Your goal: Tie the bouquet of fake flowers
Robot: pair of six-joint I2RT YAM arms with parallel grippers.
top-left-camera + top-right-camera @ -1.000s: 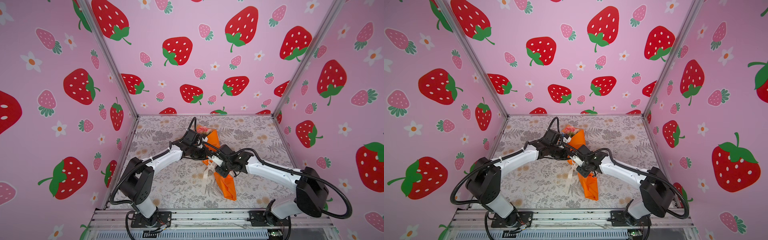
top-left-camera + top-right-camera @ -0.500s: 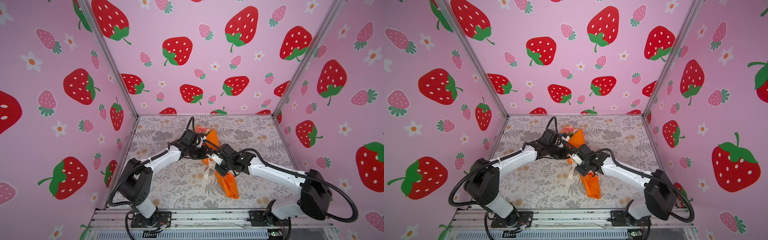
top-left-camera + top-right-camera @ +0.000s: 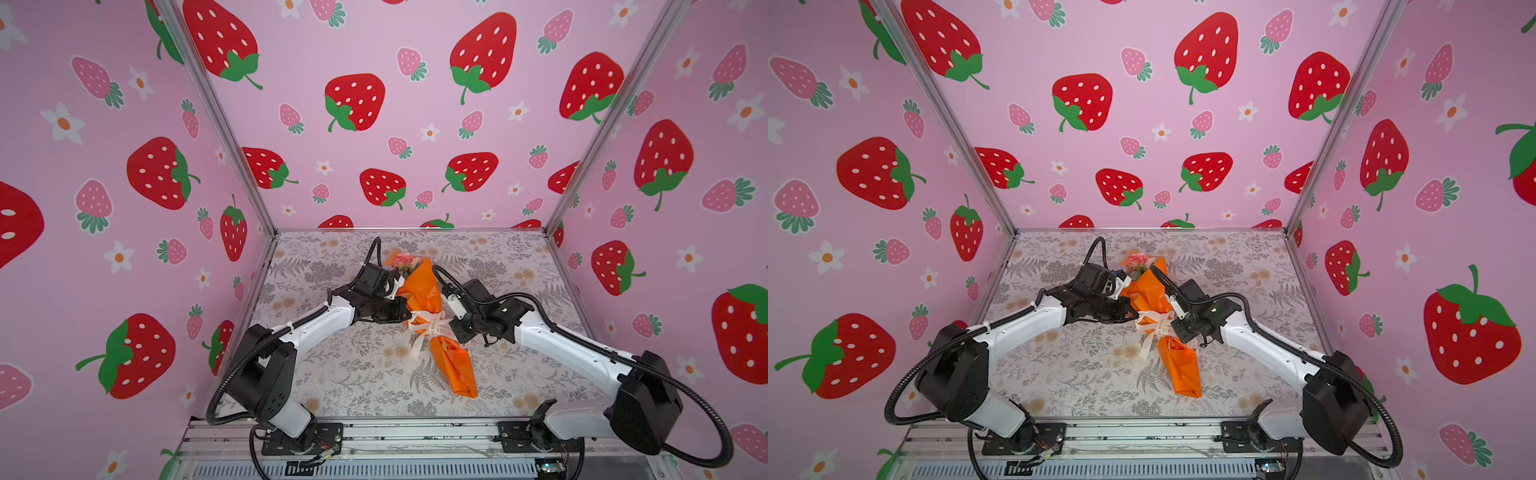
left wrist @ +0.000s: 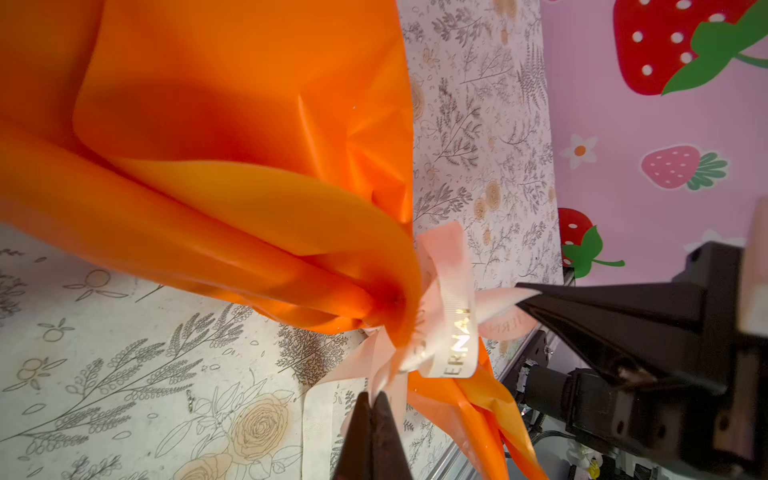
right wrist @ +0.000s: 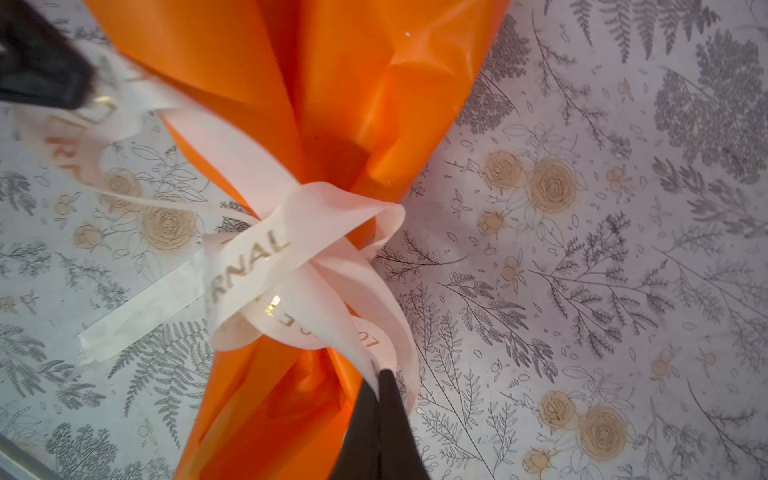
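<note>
Left gripper (image 4: 376, 399): sat left of the knot (image 5: 299, 232), jaws pinched flat on one tail of the cream ribbon (image 3: 432, 326). The strand ran almost straight from its tips into the knot.
Loose end: a flat ribbon end lay on the table (image 3: 332, 374) left of the knot, towards the front rail, and neither gripper held it.
Bouquet of fake flowers (image 3: 405, 261): lay on the table inside the orange wrapping paper (image 3: 419, 291). Pink heads showed at the far end beyond the knot, and the stems were hidden in the wrap.
Knot state: it circled the wrap's narrow waist, but its loops looked puffy and slack, so it seemed only partly drawn.
Right gripper (image 5: 380, 374): sat right of the knot, jaws closed on another ribbon strand close beside it.
Step in hand: most likely cinching the knot.
Doing it well: both grippers should have pulled away from the knot together, in opposite directions and low along the table. Even tension would have stopped the bundle sliding or rolling.
Watch for: smooth ribbon slipping through the narrow tips, or paper crumpling if one side pulled harder.
Stop cue: the loops closed snug on the paper.
</note>
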